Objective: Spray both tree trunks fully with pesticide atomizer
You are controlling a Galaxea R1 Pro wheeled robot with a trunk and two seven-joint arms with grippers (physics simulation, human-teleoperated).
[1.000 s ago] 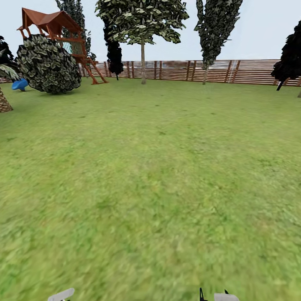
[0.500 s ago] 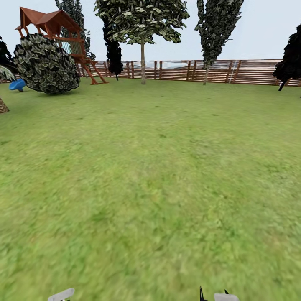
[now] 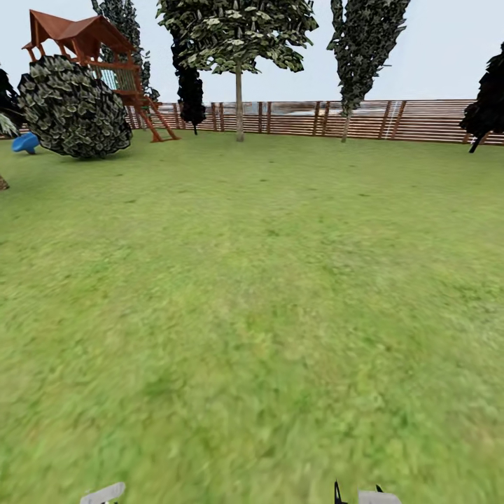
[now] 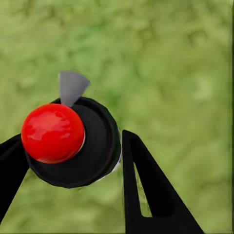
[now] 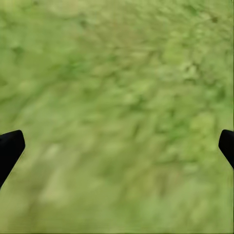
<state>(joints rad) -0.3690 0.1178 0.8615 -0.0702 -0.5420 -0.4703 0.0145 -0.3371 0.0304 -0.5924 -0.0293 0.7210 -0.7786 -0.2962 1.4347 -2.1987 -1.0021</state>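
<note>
Transit across the lawn [image 3: 252, 294] toward the far side of the garden. Left gripper [image 4: 68, 146] clamped on the sprayer [image 4: 95, 151], one black finger on each side of its round black body; red cap [image 4: 52, 132] uppermost toward the wrist camera, grey nozzle [image 4: 72, 87] sticking out past the rim over the grass. Right gripper [image 5: 117, 146] spread wide and holding nothing, grass alone between its fingertips [image 5: 10, 146].

In the head view, two tall trees well ahead, both just before the slatted wooden fence [image 3: 427, 122]: a broad-crowned one [image 3: 239, 105] with a pale, bare trunk, and a narrower one [image 3: 344, 124] to its right. Round bush [image 3: 73, 108] and wooden play tower [image 3: 91, 42] off to the left, well apart from both.

Judged step: carrying the sprayer to the first trunk. For doing it well:

- Head straight for the nearer-looking trunk and stop near enough for the arm to sweep it from base upward.
- Keep the grip firm and the sprayer level while driving.
- Before spraying, turn the wrist until the nozzle faces the bark, not the ground.
- Hold the free arm tucked clear of the spray line.
</note>
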